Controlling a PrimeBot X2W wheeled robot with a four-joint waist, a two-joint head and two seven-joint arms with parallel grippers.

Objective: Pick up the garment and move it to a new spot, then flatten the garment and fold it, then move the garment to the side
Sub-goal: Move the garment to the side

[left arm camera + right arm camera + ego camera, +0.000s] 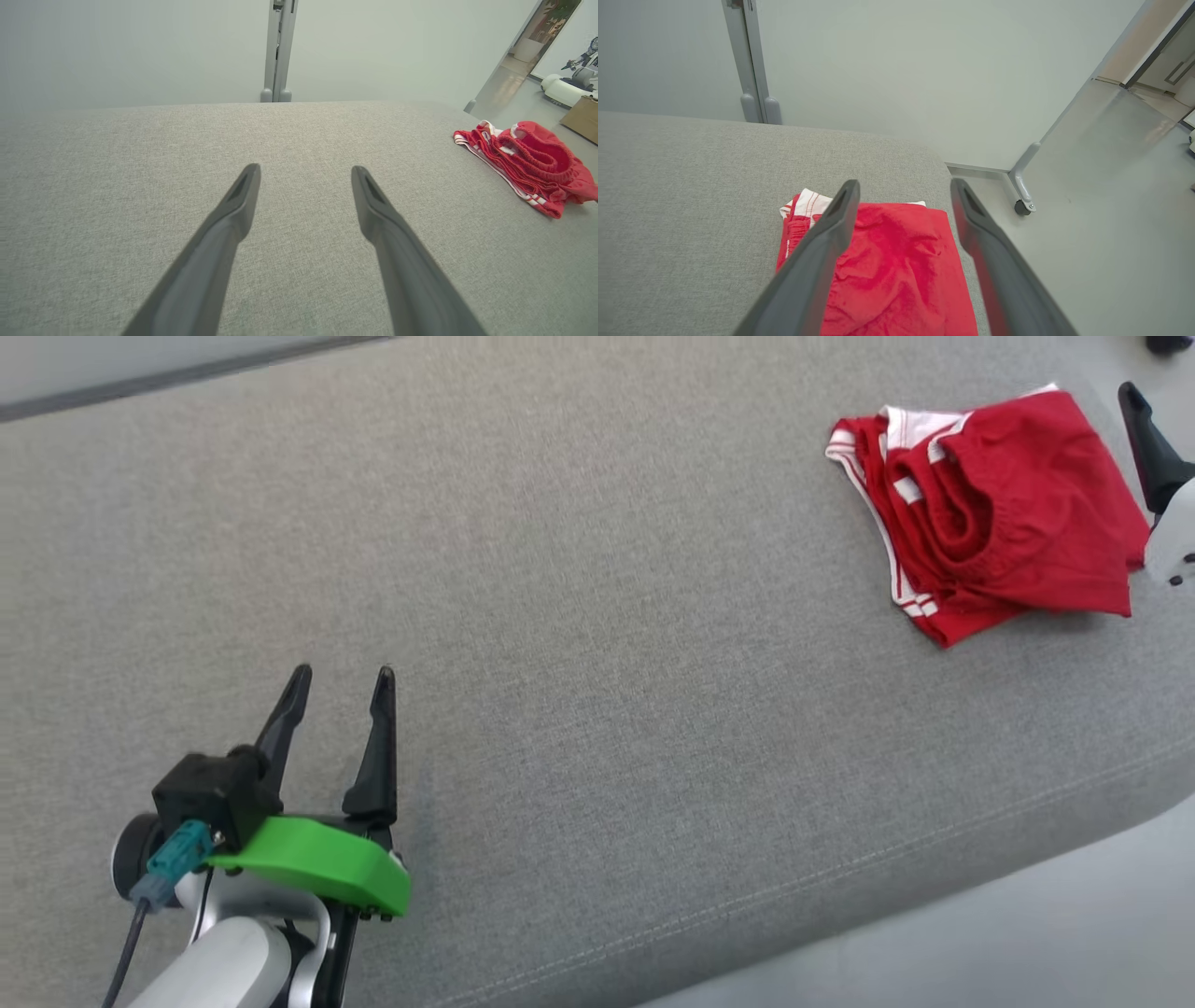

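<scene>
A red garment point(1008, 513) with white stripes lies bunched and partly folded near the far right corner of the grey padded surface point(597, 644). My left gripper point(343, 672) stands open at the lower left, far from the garment, with nothing between its fingers. In the left wrist view the left gripper point(306, 168) points over bare grey cloth, and the garment point(532, 158) lies off to the right. My right gripper point(904, 184) is open well above the surface at the garment's right side, its fingers holding nothing. One right finger point(1153, 448) shows at the garment's right side.
The padded surface's front edge point(840, 887) runs diagonally, with floor point(1027, 933) beyond it. A pale wall panel with a grey post point(279, 51) stands behind the surface. A castor foot point(1020, 205) is on the floor by the far corner. A cardboard box point(581, 119) sits further off.
</scene>
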